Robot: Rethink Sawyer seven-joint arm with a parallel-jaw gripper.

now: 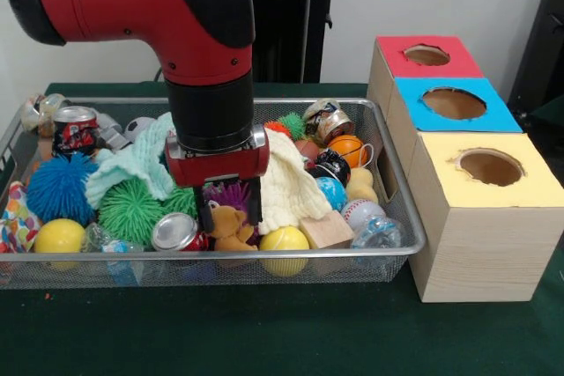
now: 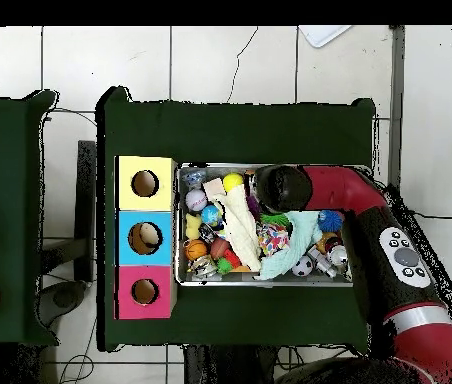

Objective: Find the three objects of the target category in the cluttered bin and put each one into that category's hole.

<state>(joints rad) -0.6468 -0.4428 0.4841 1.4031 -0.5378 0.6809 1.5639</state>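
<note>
front view | gripper [image 1: 231, 209] down in wire bin [image 1: 401, 217] — fingers around small brown teddy bear [image 1: 231, 224]

Camera arrangement: two views of one table.
The front view looks low and close across the wire bin [image 1: 388, 257]; the overhead view looks straight down from higher up; both share the bin [image 2: 266, 281] and holed boxes [image 1: 476, 191].

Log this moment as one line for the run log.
arm: low over bin | gripper: down at small teddy bear, grip unclear | boxes: red, blue, yellow holes, nothing seen inside
</note>
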